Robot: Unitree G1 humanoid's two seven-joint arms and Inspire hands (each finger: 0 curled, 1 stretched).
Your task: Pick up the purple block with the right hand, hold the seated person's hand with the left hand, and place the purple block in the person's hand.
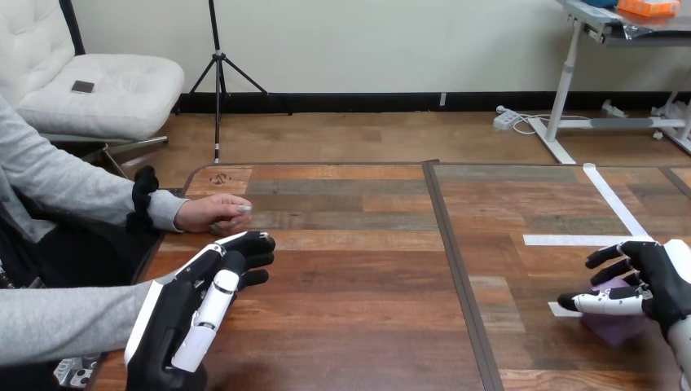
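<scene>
1. The wooden table (358,326) spreads before you in brown planks; a dark seam runs down its middle from far edge to near; white tape strips (605,195) cross its right half.
2. Your left hand (175,322) comes in at the lower left, its white-shelled back turned to the left; its fingers reach forward nearly straight, only their tips bent, and they hold nothing; the fingertips (259,242) stop just short of the person's hand, apart from it.
3. Your right hand (664,281) sits at the table's right edge, over the block; its fingers are spread and only lightly bent, pointing left; the thumb (607,303) stretches across above the block's top; you cannot tell whether thumb or fingers touch it, and no grip shows.
4. The person's hand (208,213) rests on the table's far left part, in a grey sleeve, fingers loosely folded, pointing right.
5. The purple block (615,328) is pale lilac and flat-faced; it lies on the table beneath your right hand, partly hidden by it; a small scrap of white tape (561,309) lies just beside it on the left.
</scene>
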